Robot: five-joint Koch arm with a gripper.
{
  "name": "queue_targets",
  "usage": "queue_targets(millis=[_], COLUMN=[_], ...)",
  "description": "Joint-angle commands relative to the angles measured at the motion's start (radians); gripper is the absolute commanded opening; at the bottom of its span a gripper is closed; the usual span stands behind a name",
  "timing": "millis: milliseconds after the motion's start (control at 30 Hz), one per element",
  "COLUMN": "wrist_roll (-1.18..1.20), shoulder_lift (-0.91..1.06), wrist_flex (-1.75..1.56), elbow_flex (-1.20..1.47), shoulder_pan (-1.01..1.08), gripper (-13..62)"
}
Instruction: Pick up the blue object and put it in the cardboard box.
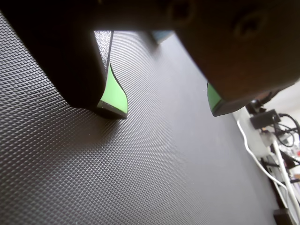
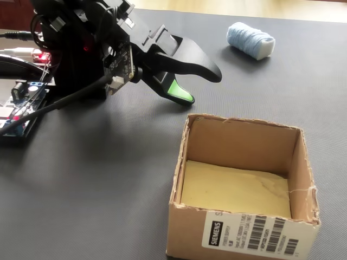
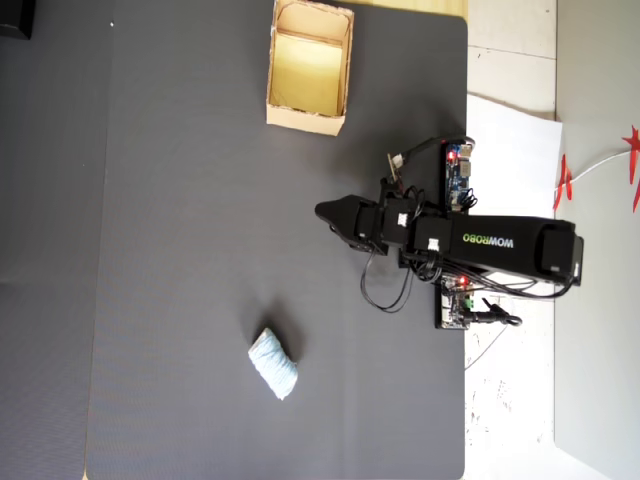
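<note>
The blue object is a pale blue roll lying on the dark mat at the far right of the fixed view. In the overhead view the roll lies below and left of the arm. The wrist view shows only a blurred sliver of it, far ahead between the jaws. The cardboard box stands empty in the foreground, and the overhead view shows it at the top. My gripper hovers low over the mat between the two, clear of both. It is open, green pads apart, holding nothing. From overhead its tip points left.
The arm's base, circuit boards and cables sit at the mat's edge, left in the fixed view and right in the overhead view. White cables run beside the mat's edge. A white sheet lies beyond the mat.
</note>
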Motion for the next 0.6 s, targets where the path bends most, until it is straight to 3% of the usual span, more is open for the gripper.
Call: queue_targets(millis=[0,267,567], wrist_roll=[0.044,0.278,0.295], shoulder_lift=[0.087,0.087,0.087], wrist_flex=[0.110,0.112,0.114], elbow_flex=[0.038,0.038,0.038], shoulder_pan=[-0.041,-0.114,-0.110], gripper=[33.7,33.8,33.7])
